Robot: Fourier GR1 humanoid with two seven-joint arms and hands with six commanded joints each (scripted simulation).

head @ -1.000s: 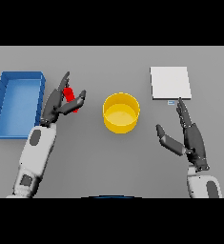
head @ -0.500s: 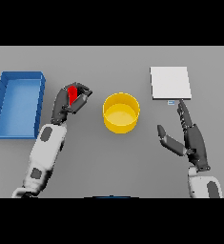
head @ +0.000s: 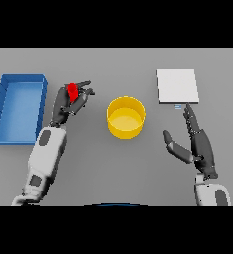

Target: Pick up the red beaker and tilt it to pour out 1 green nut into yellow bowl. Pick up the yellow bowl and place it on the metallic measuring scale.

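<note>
Your left hand (head: 71, 101) grips the red beaker (head: 74, 91) left of the yellow bowl (head: 126, 117); tilt there and the nut hits the worktop (head: 138, 163).

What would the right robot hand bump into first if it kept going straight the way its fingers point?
Probably the flat, square metallic measuring scale: the right robot hand points up-table at its near edge, though height is unclear.
</note>
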